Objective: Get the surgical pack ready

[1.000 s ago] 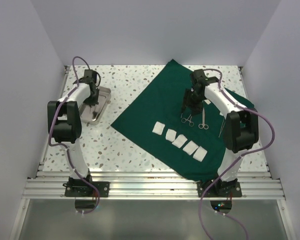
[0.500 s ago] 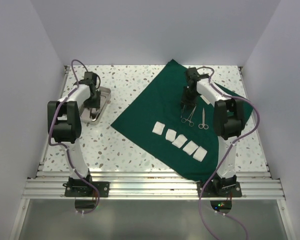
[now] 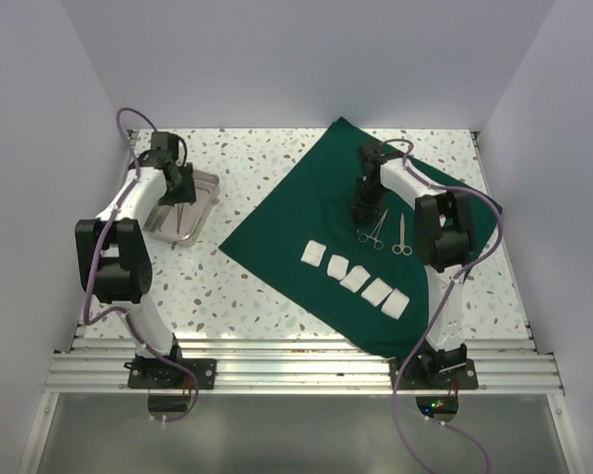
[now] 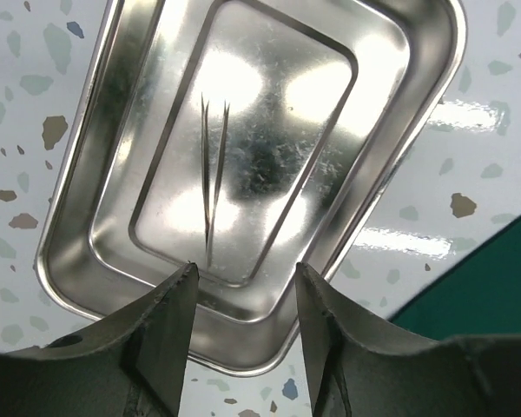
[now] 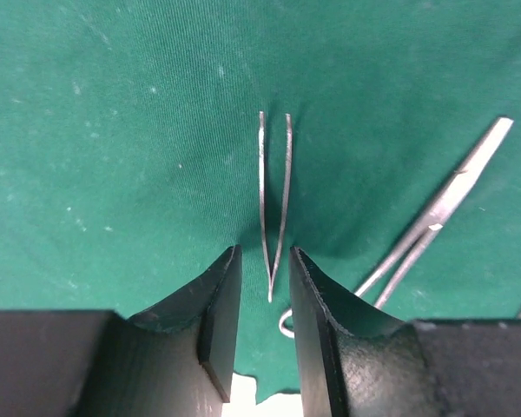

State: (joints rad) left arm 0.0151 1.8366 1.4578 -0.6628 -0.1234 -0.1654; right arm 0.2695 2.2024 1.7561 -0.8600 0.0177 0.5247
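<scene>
The drape (image 3: 306, 197) lies spread over the right half of the surface (image 3: 227, 286). A tray (image 3: 178, 235) sits to its left, apart from it, with tweezers (image 4: 213, 174) in it. The left pincer (image 4: 245, 266) hangs over the tray. On the drape, five gauze squares (image 3: 356, 279) run in a diagonal row near the front. Behind them a ring-handled forceps (image 3: 373, 237) and a pair of scissors lie side by side. Beside these lies a second pair of tweezers (image 5: 273, 200), its joined end between the fingers of the right pincer (image 5: 264, 250).

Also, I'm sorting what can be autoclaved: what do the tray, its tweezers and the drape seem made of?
Tray: polished metal, probably stainless steel, judging by its mirror-like glare. Tweezers: thin bright metal, likely the same. Drape: dark green woven cloth, matte, with fine weave lines and lint; the fibre is unclear.
</scene>
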